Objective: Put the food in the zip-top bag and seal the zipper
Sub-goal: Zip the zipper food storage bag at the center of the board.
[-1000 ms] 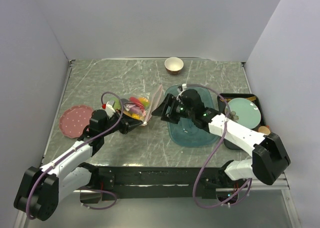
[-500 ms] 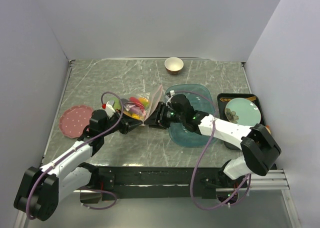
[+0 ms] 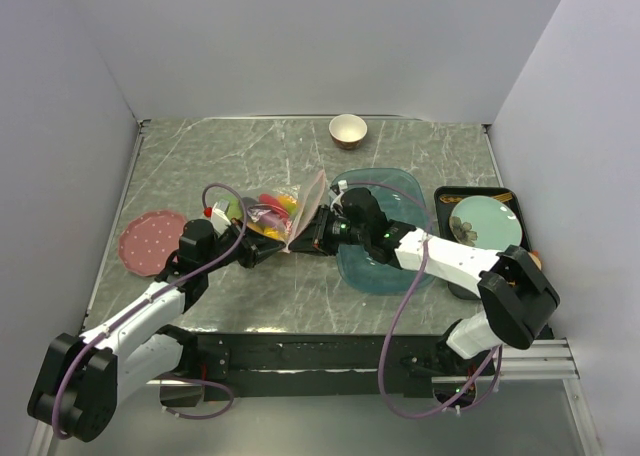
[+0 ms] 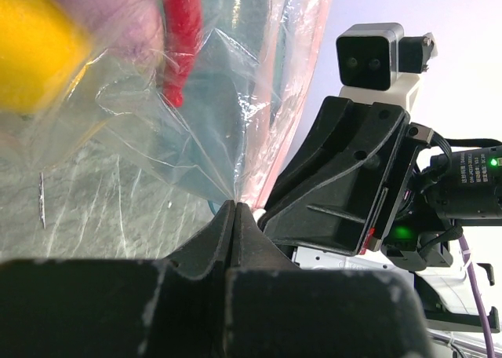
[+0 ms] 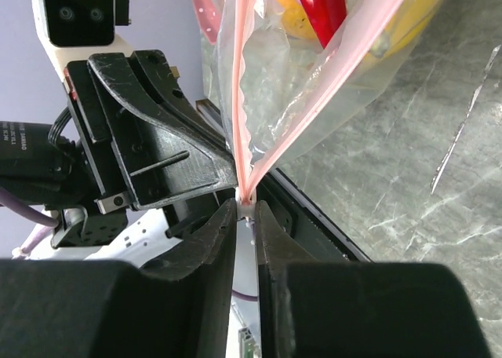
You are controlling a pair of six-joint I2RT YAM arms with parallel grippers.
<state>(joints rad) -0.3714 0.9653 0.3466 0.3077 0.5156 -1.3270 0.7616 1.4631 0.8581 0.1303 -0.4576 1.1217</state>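
At the far left of the counter (image 3: pixel 190 166) lies a pink dotted plate (image 3: pixel 152 242), well apart from the work. Next is the left hand (image 4: pixel 235 210), its jaws pressed together on the clear film of the zip-top bag (image 3: pixel 272 216), close to the zipper's end. The bag stands on edge between the two hands with the food (image 3: pixel 270 212) inside. A yellow lemon (image 4: pixel 31 52) and a red chili (image 5: pixel 323 1) show through. The pink zipper (image 3: pixel 311 204) runs along the bag's right edge and gapes apart higher up. The right hand (image 5: pixel 245 205) meets it from the right, jaws drawn to a narrow slit clamped on the zipper's lower end, just beside the left hand. Under the right arm lies a teal tray (image 3: pixel 385 266), and a bowl (image 3: pixel 348 130) stands far back. At the far right, a black tray (image 3: pixel 478 190) holds a pale green plate (image 3: pixel 490 221).
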